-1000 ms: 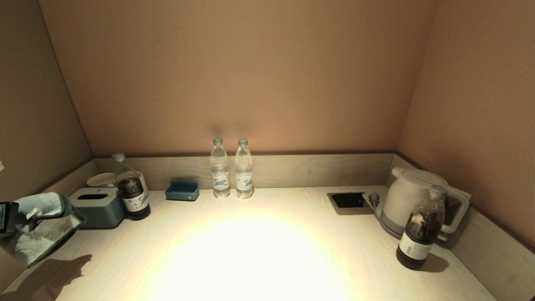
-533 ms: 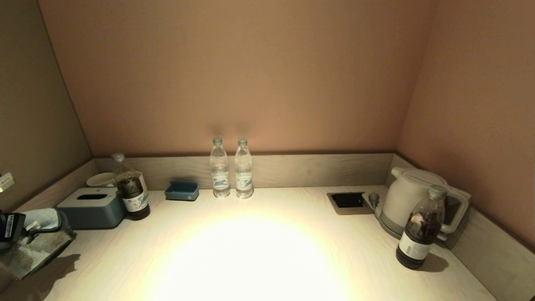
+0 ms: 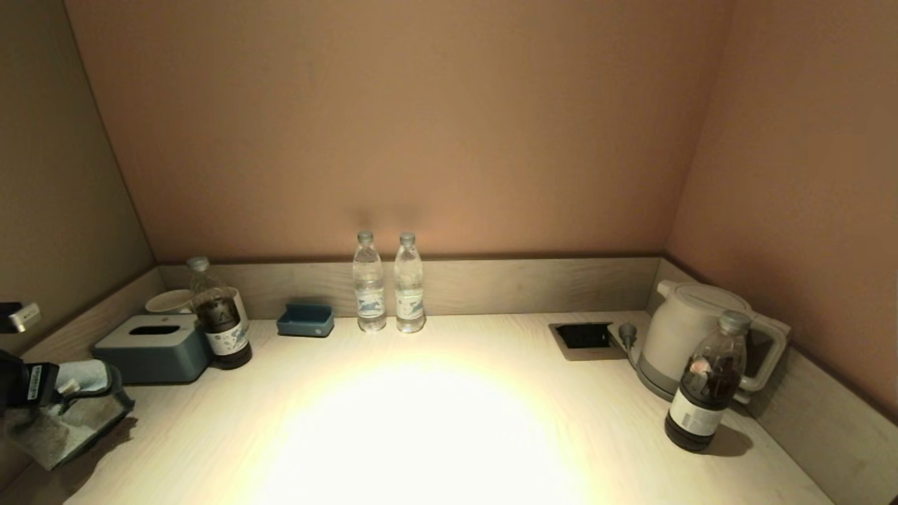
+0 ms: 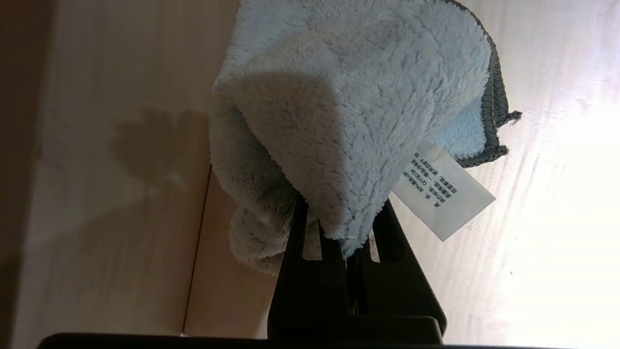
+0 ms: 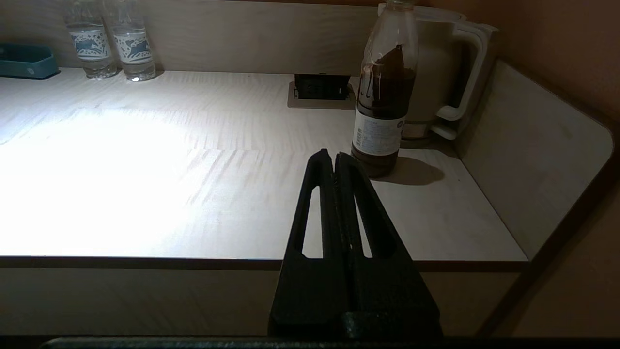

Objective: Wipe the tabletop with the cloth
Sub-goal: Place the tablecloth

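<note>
My left gripper (image 3: 31, 382) sits at the table's near left edge, shut on a pale blue fluffy cloth (image 3: 66, 414) with a dark hem and a white label. The cloth hangs down onto the light wooden tabletop (image 3: 421, 421). In the left wrist view the cloth (image 4: 348, 106) drapes over the shut gripper (image 4: 339, 228), the label to one side. My right gripper (image 5: 334, 157) is shut and empty, held before the table's front edge near a dark bottle (image 5: 385, 97); it is out of the head view.
At the left stand a blue tissue box (image 3: 154, 347), a dark bottle (image 3: 221, 319), a white cup (image 3: 168, 301) and a blue tray (image 3: 305, 319). Two water bottles (image 3: 389, 284) stand at the back. A socket recess (image 3: 582, 337), kettle (image 3: 691, 337) and dark bottle (image 3: 708, 382) stand at the right.
My left gripper has carried the cloth down and toward the near left edge; the cloth now lies lower, against the tabletop. The right arm has not moved.
</note>
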Controlling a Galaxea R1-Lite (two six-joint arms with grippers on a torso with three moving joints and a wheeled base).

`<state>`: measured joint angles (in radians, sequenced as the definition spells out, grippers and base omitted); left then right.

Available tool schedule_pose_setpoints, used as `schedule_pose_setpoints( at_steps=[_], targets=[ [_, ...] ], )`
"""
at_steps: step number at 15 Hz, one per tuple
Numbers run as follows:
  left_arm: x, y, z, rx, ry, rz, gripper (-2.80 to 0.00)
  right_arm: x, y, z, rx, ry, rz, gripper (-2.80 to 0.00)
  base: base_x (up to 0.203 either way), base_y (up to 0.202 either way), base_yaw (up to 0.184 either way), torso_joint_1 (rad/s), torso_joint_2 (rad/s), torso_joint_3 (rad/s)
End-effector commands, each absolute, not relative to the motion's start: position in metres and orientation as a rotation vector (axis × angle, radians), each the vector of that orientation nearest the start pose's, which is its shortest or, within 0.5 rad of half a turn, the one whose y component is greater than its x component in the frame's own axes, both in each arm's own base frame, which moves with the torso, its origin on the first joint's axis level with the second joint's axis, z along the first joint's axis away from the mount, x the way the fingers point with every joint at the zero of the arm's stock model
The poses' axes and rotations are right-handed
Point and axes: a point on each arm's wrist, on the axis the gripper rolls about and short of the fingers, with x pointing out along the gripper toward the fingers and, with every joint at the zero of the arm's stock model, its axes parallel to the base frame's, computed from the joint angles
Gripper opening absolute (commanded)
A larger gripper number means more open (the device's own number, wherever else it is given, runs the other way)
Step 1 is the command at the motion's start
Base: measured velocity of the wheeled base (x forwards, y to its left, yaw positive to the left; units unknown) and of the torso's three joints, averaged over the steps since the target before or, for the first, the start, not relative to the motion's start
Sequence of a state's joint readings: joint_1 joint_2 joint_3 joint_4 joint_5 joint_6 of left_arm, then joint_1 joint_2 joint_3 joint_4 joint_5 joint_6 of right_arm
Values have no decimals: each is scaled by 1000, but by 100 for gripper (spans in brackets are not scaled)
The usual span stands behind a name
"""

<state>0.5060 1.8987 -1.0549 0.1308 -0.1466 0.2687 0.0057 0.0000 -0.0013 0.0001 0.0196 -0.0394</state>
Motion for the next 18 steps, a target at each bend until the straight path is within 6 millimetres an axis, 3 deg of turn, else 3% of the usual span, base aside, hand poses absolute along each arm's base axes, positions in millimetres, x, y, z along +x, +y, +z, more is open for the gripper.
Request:
schedule_pose_setpoints(
  at_steps=[1,18],
  targets=[
    [292,160,108,-80,989,198,-280,-23,0,76,-40,-2,26,-280,0,0,0,0,0,0],
    [297,166,97,-89,1012,203,-280,-23,0,76,-40,-1,26,-280,0,0,0,0,0,0]
  ],
)
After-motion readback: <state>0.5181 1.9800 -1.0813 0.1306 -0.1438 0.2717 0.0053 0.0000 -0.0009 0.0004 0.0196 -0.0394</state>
